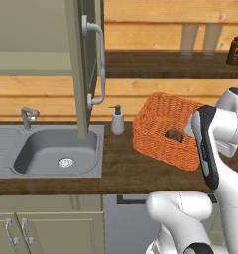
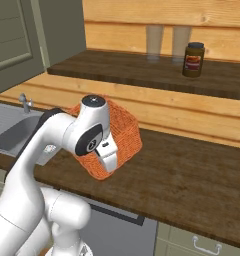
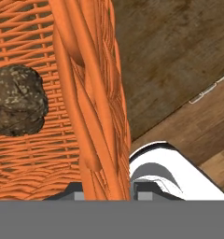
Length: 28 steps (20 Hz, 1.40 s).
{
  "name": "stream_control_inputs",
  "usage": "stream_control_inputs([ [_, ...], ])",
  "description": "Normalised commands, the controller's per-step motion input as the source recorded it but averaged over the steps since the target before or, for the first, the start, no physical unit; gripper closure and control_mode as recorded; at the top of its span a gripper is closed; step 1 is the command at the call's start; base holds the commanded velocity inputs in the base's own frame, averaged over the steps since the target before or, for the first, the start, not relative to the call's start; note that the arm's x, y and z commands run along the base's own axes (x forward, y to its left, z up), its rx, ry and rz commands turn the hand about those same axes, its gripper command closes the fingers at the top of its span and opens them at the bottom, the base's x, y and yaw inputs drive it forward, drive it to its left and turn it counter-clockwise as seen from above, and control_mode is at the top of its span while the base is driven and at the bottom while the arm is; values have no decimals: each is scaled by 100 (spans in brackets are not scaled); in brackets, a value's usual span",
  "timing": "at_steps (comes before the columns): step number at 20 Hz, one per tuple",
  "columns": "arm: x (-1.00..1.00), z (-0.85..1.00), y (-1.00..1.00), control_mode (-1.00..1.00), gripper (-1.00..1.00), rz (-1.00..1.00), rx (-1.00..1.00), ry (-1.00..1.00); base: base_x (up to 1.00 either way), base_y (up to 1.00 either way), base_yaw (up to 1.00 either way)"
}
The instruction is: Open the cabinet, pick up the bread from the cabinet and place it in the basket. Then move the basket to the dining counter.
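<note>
Gripping: two-finger gripper (image 3: 107, 193) clenched astride wall of tilted square orange woven-mesh basket (image 1: 160, 130), ready for carrying; small dark brown bread lump (image 3: 17, 100) inside, 9 o'clock of wall.

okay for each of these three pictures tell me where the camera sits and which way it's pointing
Left base view: behind the arm to its left, facing forward and down at the sink, open cabinet door and basket; white arm at lower right.
Right base view: behind to its right, same worktop; arm at lower left.
Hand view: on the hand, looking along the gripper straddling the basket wall, bread inside.
All three share the basket.
</note>
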Motion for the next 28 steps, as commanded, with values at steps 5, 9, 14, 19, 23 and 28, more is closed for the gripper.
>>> stream_control_inputs([
  [5,0,0,0,100,100,0,0,0,-69,-28,-14],
  [9,0,0,0,100,100,0,0,0,-86,-43,-47],
  [14,0,0,0,100,100,0,0,0,-8,-36,-81],
  [19,0,0,0,100,100,0,0,0,-2,-9,-93],
  [23,0,0,0,100,100,0,0,0,-9,-10,-92],
  [28,0,0,0,100,100,0,0,0,0,-80,-74],
])
